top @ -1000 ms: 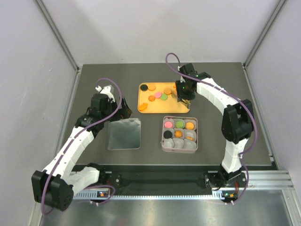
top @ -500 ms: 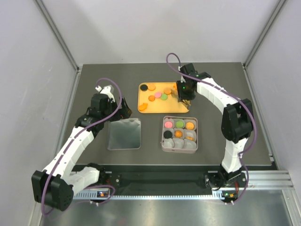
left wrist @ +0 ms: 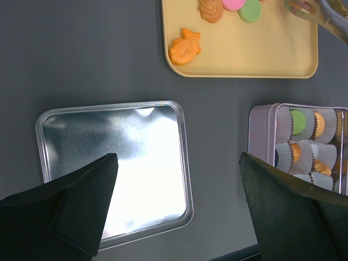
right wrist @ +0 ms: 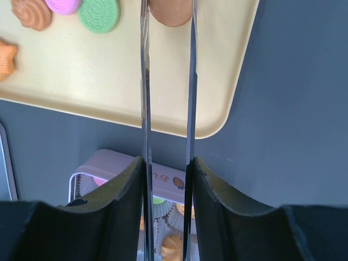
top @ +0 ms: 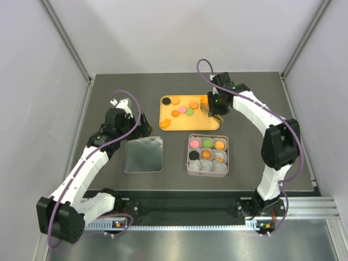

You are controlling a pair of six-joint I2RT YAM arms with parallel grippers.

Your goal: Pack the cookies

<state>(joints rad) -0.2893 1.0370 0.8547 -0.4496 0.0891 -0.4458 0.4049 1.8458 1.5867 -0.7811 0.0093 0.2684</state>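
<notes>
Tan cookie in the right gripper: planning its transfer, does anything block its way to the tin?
Nothing visible does. The tan cookie sits between the right gripper's tips over the tray; only bare table separates tray from the open tin, its near cups empty. The lid lies aside.

Yellow tray (top: 190,123), flat silver lid (top: 143,155), dark table (top: 109,92)

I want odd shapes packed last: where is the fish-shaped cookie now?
Top view: the fish-shaped cookie lies in the near left corner of the yellow tray, just beyond the tin lid.
</notes>
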